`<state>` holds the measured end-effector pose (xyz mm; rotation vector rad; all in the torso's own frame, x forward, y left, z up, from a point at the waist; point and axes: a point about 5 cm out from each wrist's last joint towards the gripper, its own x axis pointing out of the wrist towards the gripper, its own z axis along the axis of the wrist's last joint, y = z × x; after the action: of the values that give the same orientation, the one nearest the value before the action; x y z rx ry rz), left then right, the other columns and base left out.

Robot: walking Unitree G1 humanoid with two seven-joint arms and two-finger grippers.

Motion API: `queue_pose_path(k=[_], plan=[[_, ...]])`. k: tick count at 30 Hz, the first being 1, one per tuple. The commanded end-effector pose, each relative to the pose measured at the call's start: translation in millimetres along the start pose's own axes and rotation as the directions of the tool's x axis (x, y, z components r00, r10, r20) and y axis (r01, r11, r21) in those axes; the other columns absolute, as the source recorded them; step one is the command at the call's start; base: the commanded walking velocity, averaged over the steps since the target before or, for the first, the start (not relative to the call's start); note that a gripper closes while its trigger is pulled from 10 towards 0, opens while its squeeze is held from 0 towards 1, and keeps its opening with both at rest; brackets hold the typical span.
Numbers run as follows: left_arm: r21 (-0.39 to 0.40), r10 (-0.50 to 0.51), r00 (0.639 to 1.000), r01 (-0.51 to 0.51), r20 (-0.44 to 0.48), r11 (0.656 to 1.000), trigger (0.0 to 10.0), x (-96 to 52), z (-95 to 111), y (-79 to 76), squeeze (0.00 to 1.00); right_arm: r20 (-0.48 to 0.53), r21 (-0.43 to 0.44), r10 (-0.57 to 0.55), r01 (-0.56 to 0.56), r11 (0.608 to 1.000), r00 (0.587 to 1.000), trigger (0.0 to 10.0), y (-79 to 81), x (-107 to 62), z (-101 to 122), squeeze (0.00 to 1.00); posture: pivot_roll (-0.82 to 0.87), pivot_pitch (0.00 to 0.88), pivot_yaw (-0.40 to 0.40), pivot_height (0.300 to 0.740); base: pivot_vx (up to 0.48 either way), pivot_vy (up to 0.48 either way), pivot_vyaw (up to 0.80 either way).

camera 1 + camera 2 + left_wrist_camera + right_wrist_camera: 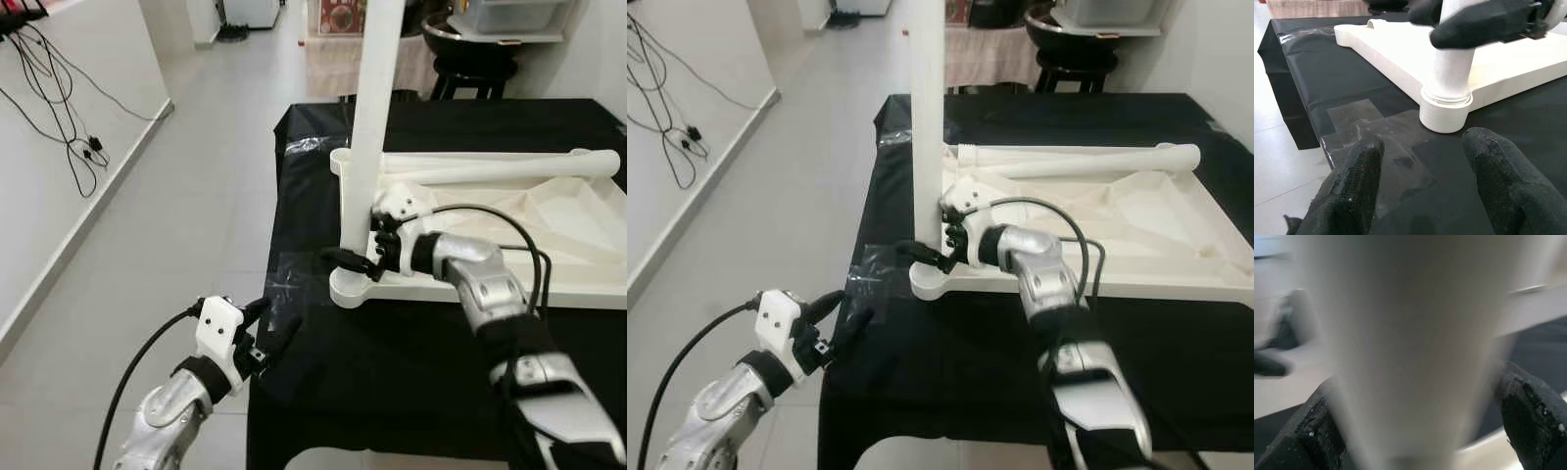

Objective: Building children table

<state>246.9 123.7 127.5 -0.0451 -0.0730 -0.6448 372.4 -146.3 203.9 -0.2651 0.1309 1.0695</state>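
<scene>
White plastic, head views: tabletop (pixel 509 235) lies upside down on the black cloth (pixel 392 362); one leg (pixel 370 127) stands upright in the near-left corner socket (pixel 355 286), long axis vertical; a second leg (pixel 500 168) lies flat across the far side of the tabletop, long axis running left to right
Right gripper, head views: right gripper (pixel 364 257) reaches in from the right and sits at the base of the upright leg, just above the socket; fingers on either side of the leg, apparently clamped on it
Left gripper, head views: left gripper (pixel 265 328) hovers at the near-left edge of the cloth, off the tabletop, fingers apart and holding nothing; upright leg lies ahead of it and to its right
Left wrist view: both black fingers (pixel 1352 191) spread wide with the socket collar straight ahead between them; leg appears seated down to the collar; a black finger of the right gripper (pixel 1484 24) crosses the leg above; clear tape patches (pixel 1359 115) on the cloth, barely visible from the head
Right wrist view: blurred white leg (pixel 1400 347) between two black fingertips (pixel 1533 416); confirms the close straddle, but contact itself is unresolved
Key relation: right arm is the nearer one and already at the leg; seating or turning the leg would run about the vertical axis
</scene>
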Motion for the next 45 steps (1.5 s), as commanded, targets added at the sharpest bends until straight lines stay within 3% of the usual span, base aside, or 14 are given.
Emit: queue_pose_path(k=[1, 9, 10, 24, 26, 28, 30, 31, 38, 39, 41, 42, 43, 45], plan=[[0.008, 0.001, 1.000, -0.001, -0.012, 1.000, 10.0, -3.3, -2, -0.2, 0.00, -0.030, 0.010, 0.100, -0.100, 0.995, 0.995, 10.0, 4.3, 3.4, -3, 0.00, -0.07, 0.070, 0.006, 0.740, 0.000, 0.000, 0.00], [0.009, 0.000, 1.000, 0.001, -0.014, 1.000, 10.0, -4.9, -1, -1.2, 0.00, -0.069, 0.009, 0.132, -0.132, 0.991, 0.989, 9.1, 1.8, 9.2, -3, 0.00, -0.04, 0.080, 0.008, 0.740, 0.000, 0.000, 0.00], [0.009, 0.000, 1.000, 0.000, -0.013, 1.000, 10.0, -5.1, -1, -1.8, 0.00, -0.067, 0.026, 0.126, -0.125, 0.992, 0.990, 0.0, -0.1, 8.9, -6, 0.00, -0.03, 0.082, 0.008, 0.740, 0.000, 0.000, 0.00], [0.004, -0.001, 1.000, 0.001, -0.010, 1.000, 10.0, -9.0, 2, 0.9, 0.00, -0.106, 0.082, -0.162, 0.171, 0.982, 0.981, 0.0, 1.2, -25.0, -63, 0.00, -0.06, 0.121, 0.026, 0.740, 0.000, 0.000, 0.00], [0.005, -0.002, 1.000, 0.002, -0.012, 1.000, 10.0, -10.1, 2, 2.0, 0.00, -0.119, 0.113, -0.286, 0.299, 0.948, 0.951, 0.0, 10.5, -24.3, -73, 0.00, -0.06, 0.122, 0.021, 0.740, 0.000, 0.000, 0.00], [0.009, -0.002, 1.000, 0.002, -0.017, 1.000, 10.0, -12.3, 3, 6.1, 0.00, -0.140, 0.326, -0.552, 0.565, 0.758, 0.822, 0.0, 60.7, -2.2, -83, 0.00, -0.08, 0.132, 0.036, 0.740, 0.000, 0.000, 0.00], [0.010, -0.001, 1.000, 0.001, -0.018, 1.000, 10.0, -12.8, 3, 7.9, 0.00, -0.179, 0.432, -0.588, 0.600, 0.673, 0.789, 0.0, 88.3, 4.0, -83, 0.00, -0.08, 0.132, 0.036, 0.740, 0.000, 0.000, 0.00], [0.013, -0.002, 1.000, 0.002, -0.022, 1.000, 10.0, -12.1, 3, 9.3, 0.00, -0.079, 0.225, -0.646, 0.645, 0.730, 0.759, 0.0, 89.7, 0.8, -59, 0.00, -0.09, 0.130, 0.054, 0.740, 0.000, 0.000, 0.00], [0.018, -0.036, 0.999, 0.036, -0.033, 0.999, 10.0, -7.0, 2, 9.7, 0.00, -0.068, 0.120, -0.503, 0.508, 0.853, 0.861, 0.0, 79.5, 20.3, -58, 0.00, -0.07, 0.110, 0.041, 0.740, 0.000, 0.000, 0.00], [0.019, -0.030, 0.999, 0.030, -0.030, 0.999, 10.0, -6.3, 2, 9.5, 0.00, -0.072, 0.112, -0.500, 0.505, 0.856, 0.863, 9.8, 77.6, 21.9, -58, 0.00, -0.08, 0.109, 0.048, 0.740, 0.000, 0.000, 0.00], [0.019, -0.024, 0.999, 0.024, -0.027, 1.000, 10.0, -5.8, 2, 9.3, 0.00, -0.052, 0.121, -0.490, 0.493, 0.862, 0.870, 10.0, 76.6, 23.0, -55, 0.00, -0.08, 0.107, 0.042, 0.740, 0.000, 0.000, 0.00], [0.018, -0.021, 0.999, 0.021, -0.025, 1.000, 10.0, -5.2, 2, 9.2, 0.00, -0.034, 0.135, -0.478, 0.478, 0.868, 0.877, 10.0, 77.5, 22.4, -53, 0.16, -0.08, 0.106, 0.043, 0.740, 0.000, 0.000, 0.00], [0.017, -0.021, 0.999, 0.021, -0.024, 1.000, 10.0, -4.7, 2, 8.9, 0.00, -0.010, 0.164, -0.456, 0.451, 0.877, 0.890, 10.0, 77.1, 22.7, -50, 1.00, -0.08, 0.106, 0.044, 0.740, 0.000, 0.000, 0.00], [0.016, -0.023, 0.999, 0.023, -0.025, 1.000, 10.0, -4.3, 2, 8.6, 0.00, 0.008, 0.182, -0.440, 0.431, 0.884, 0.898, 10.0, 77.2, 22.7, -47, 1.00, -0.08, 0.106, 0.043, 0.740, 0.000, 0.000, 0.00]])
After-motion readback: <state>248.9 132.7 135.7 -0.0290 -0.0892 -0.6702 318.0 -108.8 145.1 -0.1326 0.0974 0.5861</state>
